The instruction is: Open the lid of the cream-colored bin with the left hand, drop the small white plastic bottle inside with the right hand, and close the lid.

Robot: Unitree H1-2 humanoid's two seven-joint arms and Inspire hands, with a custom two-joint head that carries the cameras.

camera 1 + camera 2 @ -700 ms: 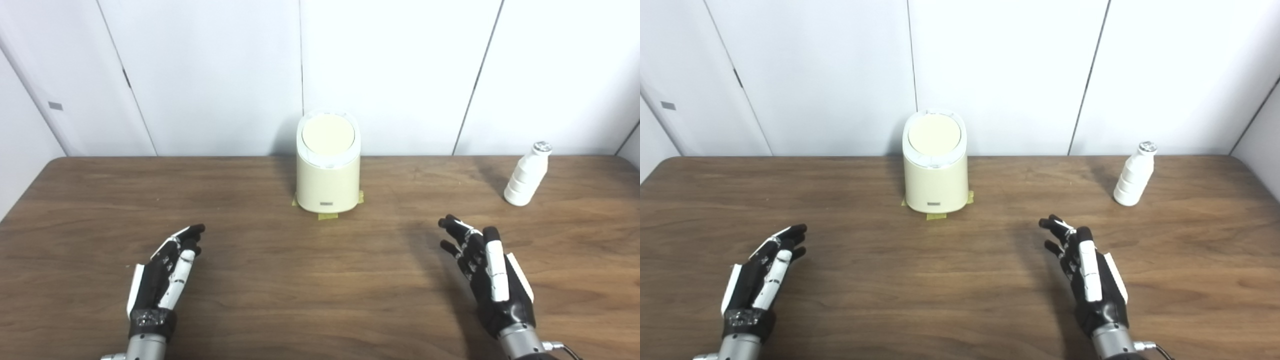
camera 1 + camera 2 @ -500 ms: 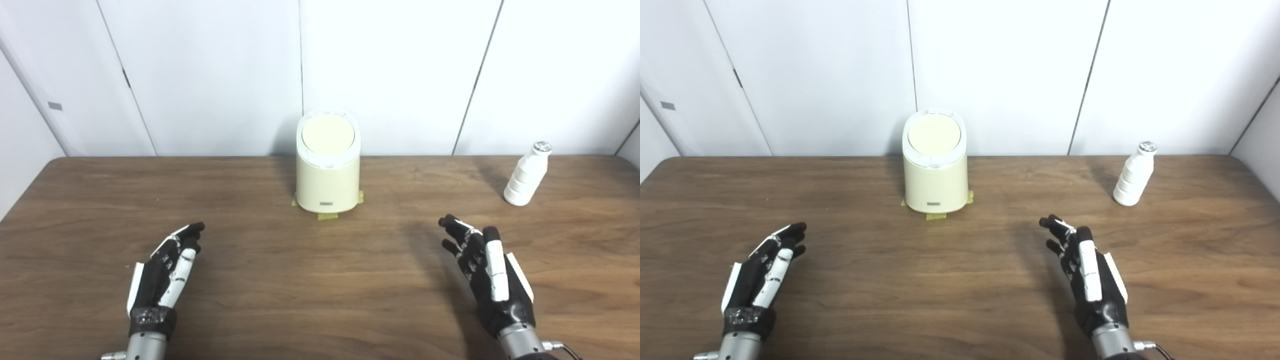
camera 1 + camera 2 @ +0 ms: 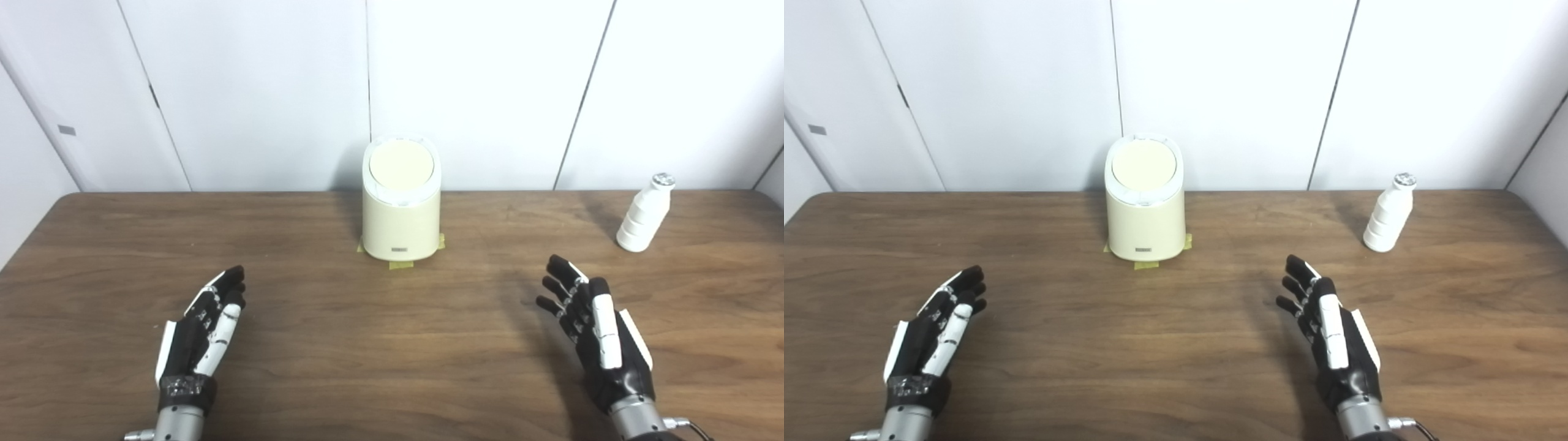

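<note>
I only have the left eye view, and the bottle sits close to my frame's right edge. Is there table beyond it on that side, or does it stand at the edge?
Observer: The right eye view shows bare table continuing to the right of the white bottle; it stands well in from that side's edge.
Operator: Anything out there that the right hand could knock when it goes for the bottle?
Observer: Nothing shows there. The table's rounded far right corner is in view against the side wall, with only bare wood between it and the bottle.
</note>
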